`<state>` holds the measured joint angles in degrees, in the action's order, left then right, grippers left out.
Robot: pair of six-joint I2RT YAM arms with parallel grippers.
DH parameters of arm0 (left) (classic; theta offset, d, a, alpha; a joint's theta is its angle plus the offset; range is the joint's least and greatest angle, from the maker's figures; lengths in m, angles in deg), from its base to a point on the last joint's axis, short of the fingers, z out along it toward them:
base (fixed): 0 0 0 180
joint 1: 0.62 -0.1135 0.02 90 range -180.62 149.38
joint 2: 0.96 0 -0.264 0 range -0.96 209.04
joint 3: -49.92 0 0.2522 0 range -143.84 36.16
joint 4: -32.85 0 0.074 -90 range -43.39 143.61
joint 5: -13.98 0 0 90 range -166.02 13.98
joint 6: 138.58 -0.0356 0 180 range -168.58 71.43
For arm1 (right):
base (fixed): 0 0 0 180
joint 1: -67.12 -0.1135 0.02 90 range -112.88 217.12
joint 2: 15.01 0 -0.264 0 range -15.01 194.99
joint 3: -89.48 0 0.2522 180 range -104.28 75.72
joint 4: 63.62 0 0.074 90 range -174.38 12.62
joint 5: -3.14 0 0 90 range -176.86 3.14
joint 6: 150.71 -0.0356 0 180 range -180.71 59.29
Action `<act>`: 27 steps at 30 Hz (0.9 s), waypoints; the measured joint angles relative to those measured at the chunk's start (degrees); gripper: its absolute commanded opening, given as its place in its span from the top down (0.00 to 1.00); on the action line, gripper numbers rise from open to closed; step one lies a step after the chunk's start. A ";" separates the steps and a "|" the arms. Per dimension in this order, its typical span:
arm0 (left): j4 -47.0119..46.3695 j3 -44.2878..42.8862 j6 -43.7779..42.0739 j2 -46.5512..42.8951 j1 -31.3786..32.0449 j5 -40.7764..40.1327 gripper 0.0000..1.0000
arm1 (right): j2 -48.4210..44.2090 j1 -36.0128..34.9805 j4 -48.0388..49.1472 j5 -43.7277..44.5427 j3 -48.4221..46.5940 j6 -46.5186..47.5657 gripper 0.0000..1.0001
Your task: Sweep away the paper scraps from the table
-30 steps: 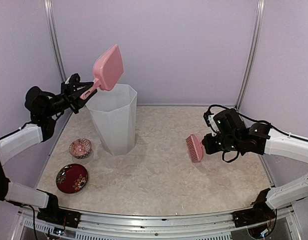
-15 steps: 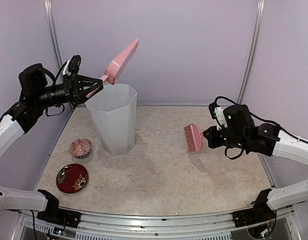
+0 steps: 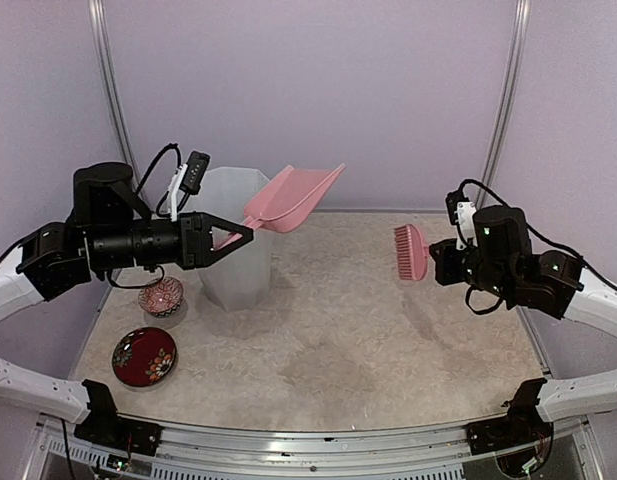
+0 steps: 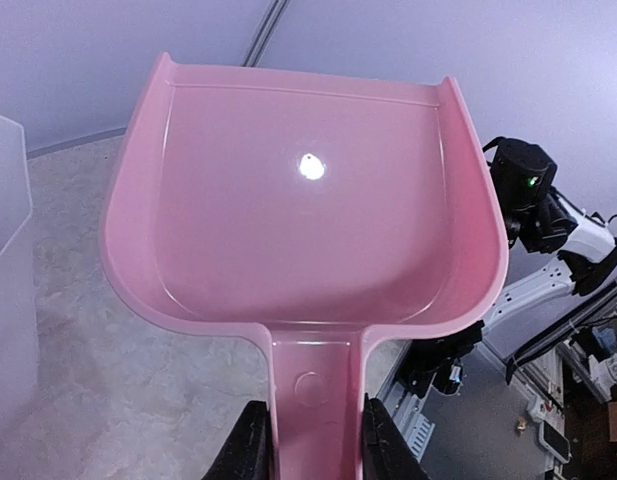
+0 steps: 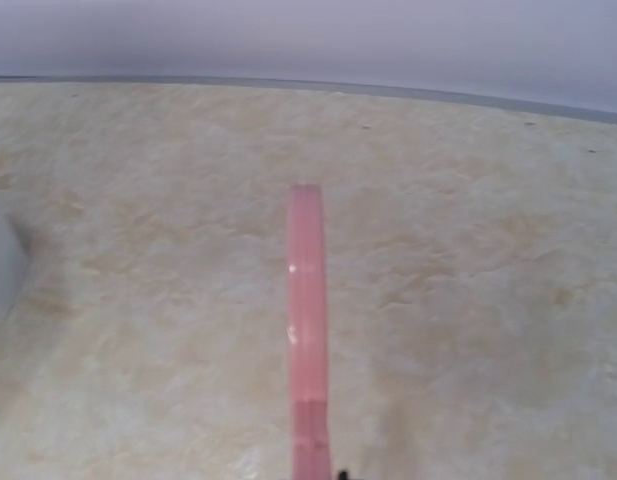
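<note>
Pink dustpan (image 3: 293, 197) pinched by its handle in left gripper (image 3: 240, 232), brush (image 3: 410, 252) clamped in right gripper (image 3: 435, 264); a low swing could topple the bin (image 3: 233, 265).

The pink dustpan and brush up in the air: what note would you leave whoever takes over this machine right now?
Left pincer: shut on the handle of the pink plastic dustpan, held in the air by the translucent white bin; pan empty.
Right pincer: shut on the pink brush, held above the beige stone-patterned table.
Done: no paper scraps show on the table in any view.
Left: probably only setting the tools down; the bin's contents cannot be seen.
</note>
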<state>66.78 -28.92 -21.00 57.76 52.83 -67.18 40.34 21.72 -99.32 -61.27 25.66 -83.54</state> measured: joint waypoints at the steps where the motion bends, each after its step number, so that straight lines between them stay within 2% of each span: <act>1: 0.15 0.46 -0.70 0.35 2.19 -2.89 1.00 | -0.22 0.20 0.00 0.55 0.28 0.04 1.00; 5: 0.72 1.68 -2.08 3.30 9.03 -12.02 1.00 | -1.03 0.76 -0.04 2.16 1.40 0.28 1.00; 10: 1.25 2.34 -1.86 8.96 12.00 -18.71 1.00 | -2.43 1.53 0.09 3.87 2.80 0.87 1.00; 20: 2.73 1.49 1.90 24.30 15.30 -24.15 1.00 | -3.52 2.78 1.51 4.02 5.88 1.92 1.00; 27: 3.04 -3.50 5.03 33.94 15.76 -26.62 1.00 | -3.69 2.97 3.45 3.56 6.54 2.93 1.00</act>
<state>69.81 -32.41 -15.98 91.70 68.59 -93.80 36.65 24.69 -95.86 -57.71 32.19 -80.61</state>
